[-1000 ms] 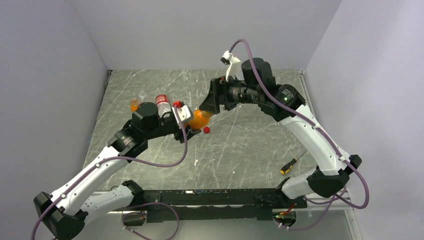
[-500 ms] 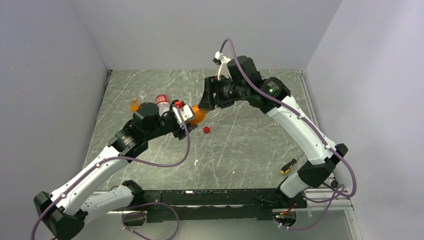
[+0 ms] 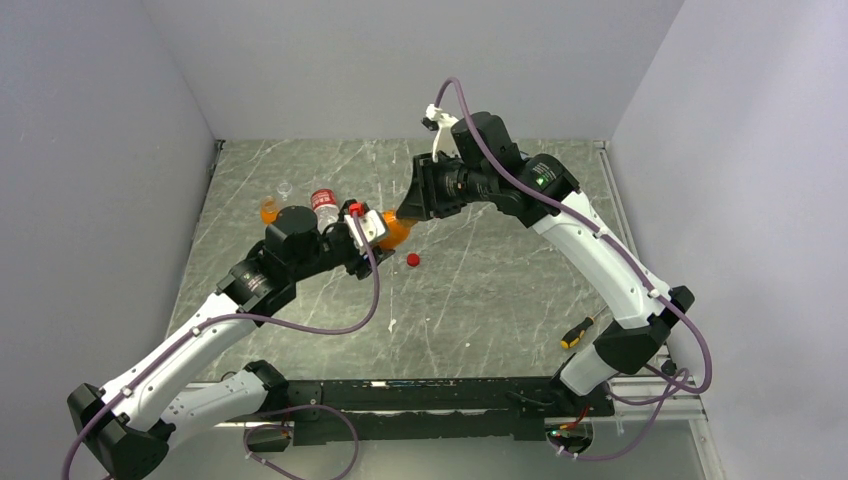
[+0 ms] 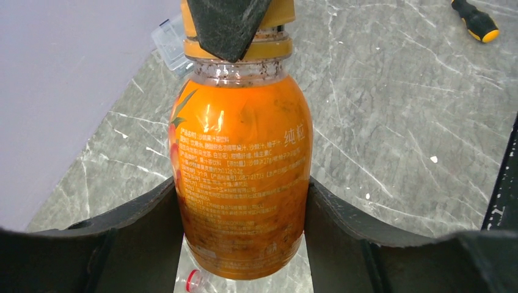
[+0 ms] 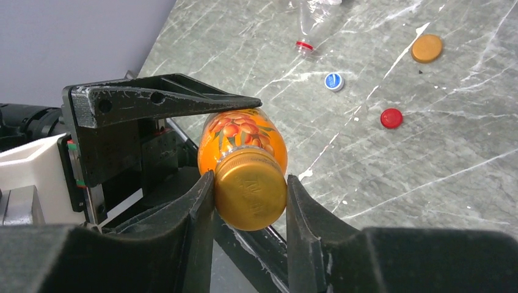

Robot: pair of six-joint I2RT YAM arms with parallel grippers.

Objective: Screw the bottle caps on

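Top view: both arms meet over the table (image 3: 480, 300), a bit left of ctr, far half.

L side: left gripper (image 4: 242, 189) has its fingers (image 4: 140, 223) closed on the belly of the orange bottle (image 4: 241, 122). One pad each side, both against the label. Jaws stand only as wide as the bottle. Bottle is held off the table, tilted, neck up and twd the right.

R side: right gripper (image 5: 249, 180) has its fingers (image 5: 198, 213) drawn in on the gold-orange cap (image 5: 250, 192), which sits on the bottle's neck. Both pads look to touch the cap's rim, one per side. Cap looks square on the neck; how far threaded, cannot tell. In L wrist view one R finger hides most of the cap; only its edges + neck ring show.

Loose on table (R wrist view):
- red cap (image 5: 391, 118), blue cap (image 5: 333, 81) w/ white mark, loose orange cap (image 5: 426, 47). All flat, apart from each other.
- Red cap also shows in top view, just near-right of the held bottle.
- clear bottle w/ red neck ring (image 5: 303, 27) beyond the blue cap, appears on its side.

Far left (top view), partly behind the L wrist: second orange bottle (image 3: 268, 210), tiny pale bottle (image 3: 285, 188), clear bottle w/ red label (image 3: 322, 203); last one lies on its side.

Other: screwdriver (image 3: 580, 328), yellow/black handle, near-right, well apart from the work. Corner of clear box (image 4: 168, 43) by the wall, behind the held bottle's shoulder in L wrist view.
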